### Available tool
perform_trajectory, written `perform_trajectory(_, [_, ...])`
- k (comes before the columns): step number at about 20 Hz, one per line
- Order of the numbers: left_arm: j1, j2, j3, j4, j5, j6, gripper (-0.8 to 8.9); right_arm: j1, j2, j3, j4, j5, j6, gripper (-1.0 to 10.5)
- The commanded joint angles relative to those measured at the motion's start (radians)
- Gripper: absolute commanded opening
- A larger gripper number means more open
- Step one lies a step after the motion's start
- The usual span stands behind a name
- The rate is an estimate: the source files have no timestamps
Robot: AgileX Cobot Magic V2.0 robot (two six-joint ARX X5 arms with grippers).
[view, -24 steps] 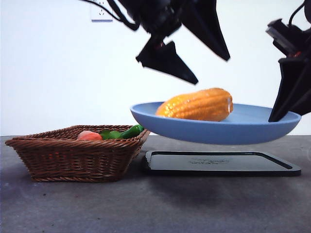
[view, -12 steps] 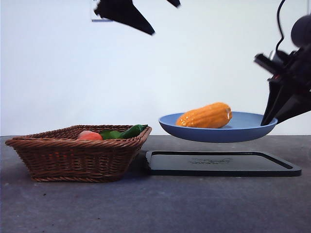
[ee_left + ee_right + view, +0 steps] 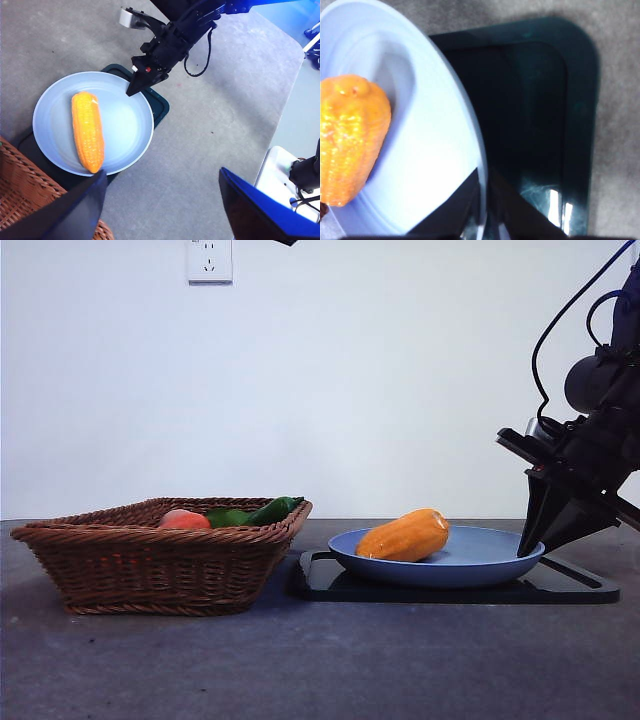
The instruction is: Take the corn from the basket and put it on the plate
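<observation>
While the table (image 3: 300, 660) carries everything at rest, I read the job as all but finished: the basket (image 3: 160, 555) sits at one side holding a peach-pink fruit (image 3: 183, 520) and at least two green items (image 3: 262, 512), and beside it the black tray (image 3: 570, 590) bears the plate (image 3: 480, 565), flat on it. My right claw (image 3: 528, 548) is pinched on the plate's rim, one jaw over the lip and one under, as the right wrist view shows. My left claw (image 3: 160, 205) hangs high above with its jaws spread and nothing between them. Lying lengthwise in the plate, well clear of the basket, is the corn (image 3: 404, 536). As I judge it, my next move is to loosen the right claw off the rim and lift away without nudging the plate.
</observation>
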Motion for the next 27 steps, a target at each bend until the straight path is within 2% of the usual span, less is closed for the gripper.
perform_trajectory(1, [-0.006,0.002,0.027,0.007,0.002,-0.002,3.65,0.002,0.018,0.025,-0.006,0.0,-0.027,0.1])
perform_trajectory(2, [-0.006,0.002,0.027,0.007,0.002,-0.002,3.65,0.002,0.018,0.025,-0.011,0.001,-0.031,0.3])
perform_trajectory(5, [-0.006,0.002,0.027,0.007,0.002,-0.002,3.65,0.002,0.018,0.025,-0.012,0.006,-0.04,1.9])
perform_trajectory(6, [-0.006,0.002,0.027,0.007,0.002,-0.002,3.65,0.002,0.018,0.025,-0.013,0.006,-0.043,2.1])
perform_trajectory(12, [-0.006,0.002,0.027,0.006,0.002,-0.002,3.65,-0.032,-0.086,0.028,-0.088,0.013,-0.074,2.1])
perform_trajectory(18, [-0.006,0.002,0.027,0.008,0.002,-0.002,3.65,-0.027,-0.379,0.028,-0.214,0.024,-0.129,2.1])
perform_trajectory(23, [-0.006,0.002,0.027,0.007,0.002,-0.002,3.65,0.1,-0.64,0.02,-0.303,0.034,-0.134,2.1])
perform_trajectory(27, [-0.006,0.002,0.027,0.003,0.002,-0.001,3.64,0.253,-0.807,-0.059,-0.309,0.178,-0.13,2.1])
